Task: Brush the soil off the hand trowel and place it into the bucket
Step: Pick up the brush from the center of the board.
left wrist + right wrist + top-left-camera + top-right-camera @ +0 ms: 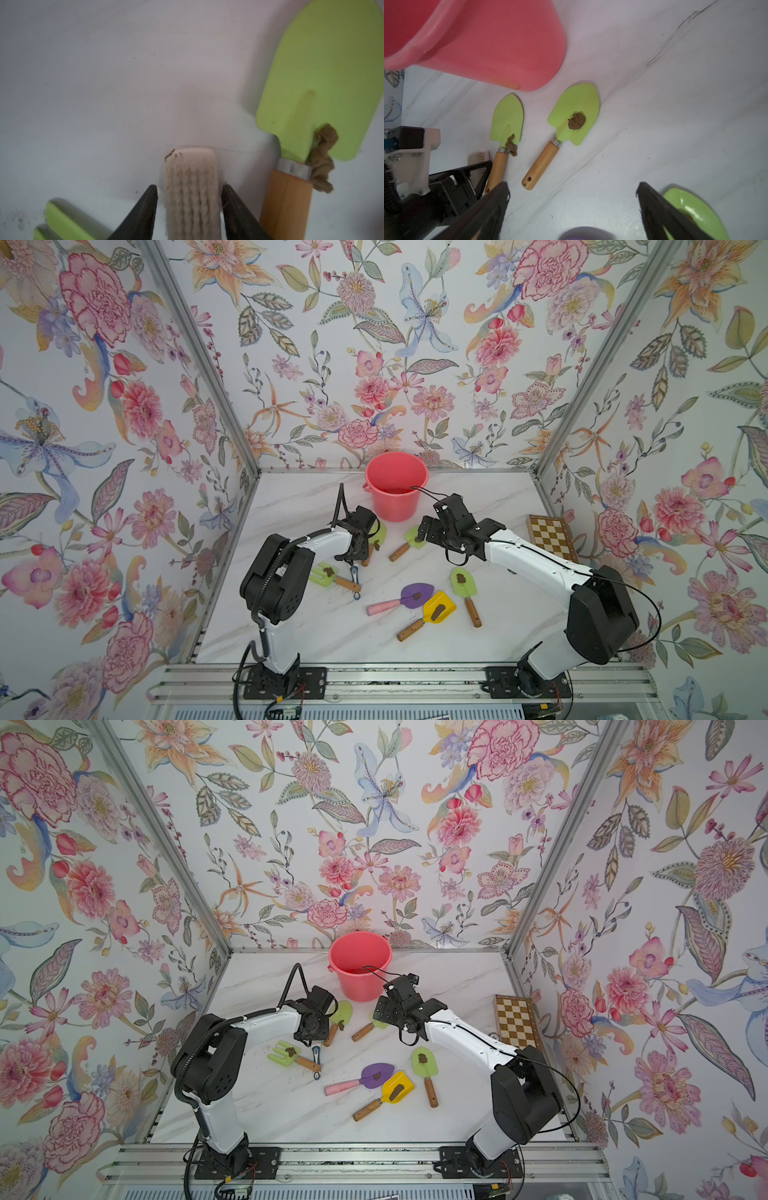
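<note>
Left pincer (189, 186) straddles the brush (191, 166), jaws close on both sides of its head; whether they already pinch it I cannot tell. The trowel (324, 83) lies just beside this pincer, on the side toward the right arm. Its long axis runs roughly parallel to the brush, blade pointing away toward the bucket (500, 45), soil (323, 158) at its neck. Right pincer (573, 184) hangs spread and empty, a second trowel (579, 97) ahead of it; the left arm is nearer the first
</note>
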### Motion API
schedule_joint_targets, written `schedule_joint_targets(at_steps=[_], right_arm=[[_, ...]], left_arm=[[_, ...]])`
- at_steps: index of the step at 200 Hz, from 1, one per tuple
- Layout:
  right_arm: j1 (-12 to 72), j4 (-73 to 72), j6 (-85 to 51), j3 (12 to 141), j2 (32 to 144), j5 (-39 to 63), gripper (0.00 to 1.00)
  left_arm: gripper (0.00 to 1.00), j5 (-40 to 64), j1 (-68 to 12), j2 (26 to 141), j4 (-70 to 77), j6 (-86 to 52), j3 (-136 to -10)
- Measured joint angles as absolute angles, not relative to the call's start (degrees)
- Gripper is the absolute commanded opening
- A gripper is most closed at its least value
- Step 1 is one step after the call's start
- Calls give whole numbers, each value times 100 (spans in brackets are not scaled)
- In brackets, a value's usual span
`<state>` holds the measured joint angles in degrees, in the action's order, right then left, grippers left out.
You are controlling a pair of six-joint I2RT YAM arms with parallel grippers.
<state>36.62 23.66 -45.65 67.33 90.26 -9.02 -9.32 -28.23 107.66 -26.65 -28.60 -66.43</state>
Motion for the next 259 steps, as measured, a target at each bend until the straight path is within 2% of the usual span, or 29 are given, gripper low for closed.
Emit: schedule_joint_targets(at_steps=[18, 61, 95, 127, 158, 197, 259], right_arm=[[3662, 2333, -4565, 6751, 9098, -902, 98], [3662, 2217, -4558, 6781, 9194, -904, 98], [3662, 2027, -4431, 7004, 9194, -801, 98], [3662, 1765, -4213, 7116, 9124, -425, 98], [3535, 1450, -4064, 7153, 8772, 349, 97], [3153, 711, -4169, 7273, 8307, 1721, 96], [3164, 353, -4244, 7338, 8101, 3009, 90]], left_arm=[[32, -932, -2801, 10766, -2630, -2853, -6657], [25, -923, -2687, 10562, -2633, -2790, -6657], [22, -580, -2307, 9577, -2526, -2794, -6663], [21, 237, -1831, 8381, -2121, -2832, -6768], [20, 1444, -1645, 7811, -1643, -2954, -6923], [19, 2873, -1638, 7745, -1087, -3293, -6932], [20, 3581, -1640, 7745, -770, -3719, -7382]])
